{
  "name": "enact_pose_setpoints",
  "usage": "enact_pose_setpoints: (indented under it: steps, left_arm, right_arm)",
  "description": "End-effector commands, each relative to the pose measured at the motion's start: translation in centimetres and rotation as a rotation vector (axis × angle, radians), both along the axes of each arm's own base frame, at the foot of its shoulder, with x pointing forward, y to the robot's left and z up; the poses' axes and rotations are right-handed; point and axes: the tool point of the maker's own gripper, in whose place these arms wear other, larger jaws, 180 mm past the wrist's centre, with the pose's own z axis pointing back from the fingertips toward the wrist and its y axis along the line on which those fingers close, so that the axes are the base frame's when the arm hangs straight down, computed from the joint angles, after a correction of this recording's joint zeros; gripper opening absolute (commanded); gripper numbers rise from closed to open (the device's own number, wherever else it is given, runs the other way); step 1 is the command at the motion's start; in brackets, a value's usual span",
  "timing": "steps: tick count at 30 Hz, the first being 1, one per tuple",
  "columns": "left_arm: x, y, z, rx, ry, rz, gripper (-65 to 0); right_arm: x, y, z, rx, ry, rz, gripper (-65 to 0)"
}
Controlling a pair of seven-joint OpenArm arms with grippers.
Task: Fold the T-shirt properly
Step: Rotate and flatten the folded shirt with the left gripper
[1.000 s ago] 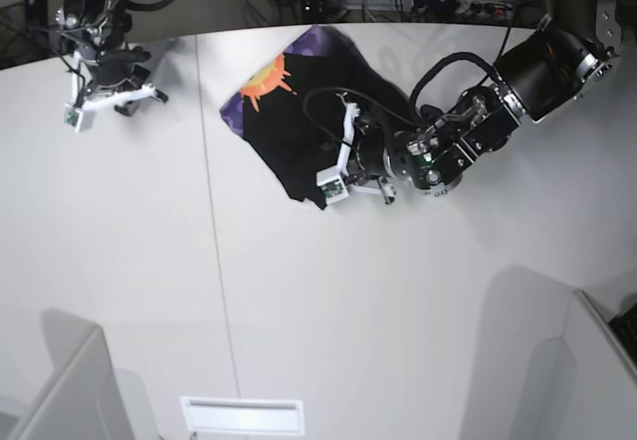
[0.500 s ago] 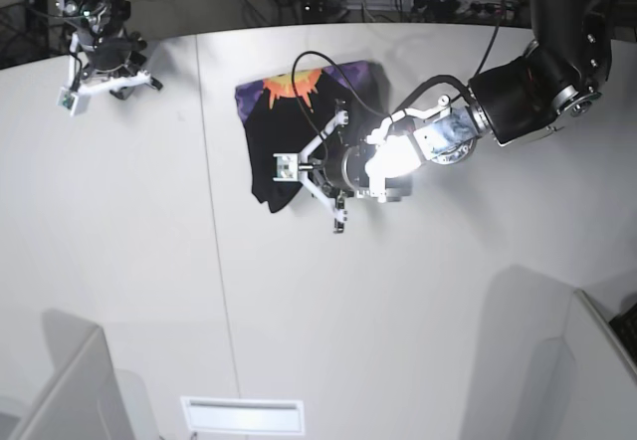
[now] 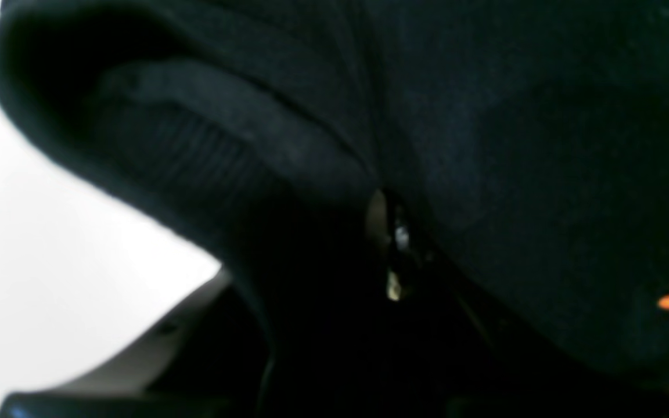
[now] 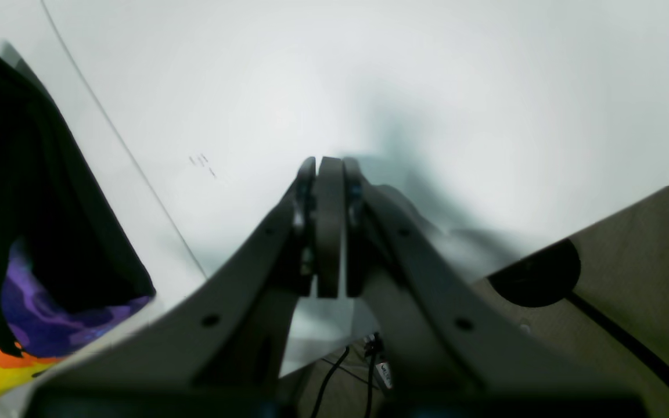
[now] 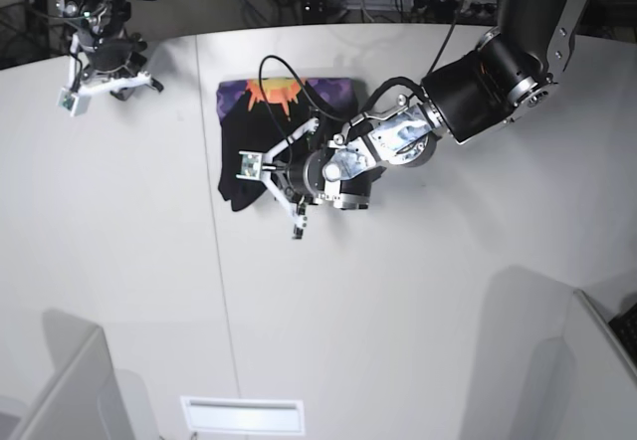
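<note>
T-shirt cloth lay bunched on the white table toward twelve o'clock in the base view, black side mostly up, with its orange and purple print showing along the far edge. The left arm's fingers reached in over the nearer, six o'clock edge of the cloth; dark fabric filled the left wrist view and hid them, so whether they pinched a fold could not be told for certain, though the cloth draped over that camera suggested they carried a layer. The right arm's fingers were pressed together on nothing, parked well apart from the garment at about ten o'clock. The step in hand looked like dragging one fold across the body of the shirt. Doing it well would probably mean keeping the carried edge low and taut, laying it square to the printed edge, and letting go only once the layer lay flat, or the cloth would bunch again. The base view alone gave the shirt's outline and both arms' places. The left wrist view added only a thick rolled hem close up; the right wrist view showed the closed fingertips and a corner of the print at its eight o'clock.
</note>
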Motion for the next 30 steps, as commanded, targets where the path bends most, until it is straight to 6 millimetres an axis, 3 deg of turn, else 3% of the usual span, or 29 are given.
enact_pose_setpoints:
  steps: [1,12,18,21,24,26,30]
  left_arm:
    - [-0.3,0.9,-0.7,0.054,0.006,-0.017,-65.0]
    - [0.4,0.9,-0.1,0.052,-0.012,-0.016,-65.0]
    - [0.9,-0.5,2.0,0.006,-0.059,-0.041,-64.3]
    - [1.6,-0.5,2.5,0.005,-0.076,-0.037,-45.4]
    - [3.8,-0.1,4.0,-0.008,-0.127,0.003,-32.4]
    - [5.2,-0.3,5.1,-0.027,-0.163,0.034,-28.6]
    - [7.8,-1.4,8.2,-0.123,-0.202,0.117,-28.0]
  right_arm:
    - [0.5,-0.4,0.8,-0.019,-0.031,0.003,-65.0]
    - [0.9,-0.1,0.8,-0.012,-0.036,0.01,-65.0]
    - [0.9,0.0,0.7,-0.01,-0.035,0.011,-65.0]
    - [0.9,0.0,0.7,-0.009,-0.035,0.012,-65.0]
    - [0.8,0.0,0.7,-0.009,-0.032,0.013,-65.0]
    - [0.8,0.0,0.6,-0.009,-0.031,0.013,-65.0]
    - [0.8,0.0,0.6,-0.009,-0.031,0.013,-65.0]
